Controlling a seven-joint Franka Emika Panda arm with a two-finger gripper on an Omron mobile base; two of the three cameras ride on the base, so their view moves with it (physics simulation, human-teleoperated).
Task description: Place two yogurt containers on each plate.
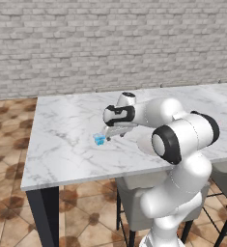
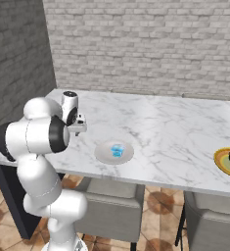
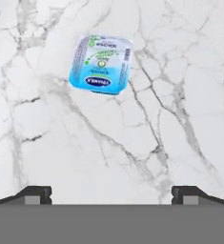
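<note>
Yogurt cup, light blue, is left lying loose on the marble table, so the gripper is hovered above it with jaws spread wide, apparently for a pickup.

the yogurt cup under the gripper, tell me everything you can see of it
The light blue yogurt cup is small and squarish with rounded corners, its white printed foil lid facing up and a dark blue label band on one side. It looks like translucent plastic, sealed, sitting upright on the bare marble table. Nothing else touches it.
</note>
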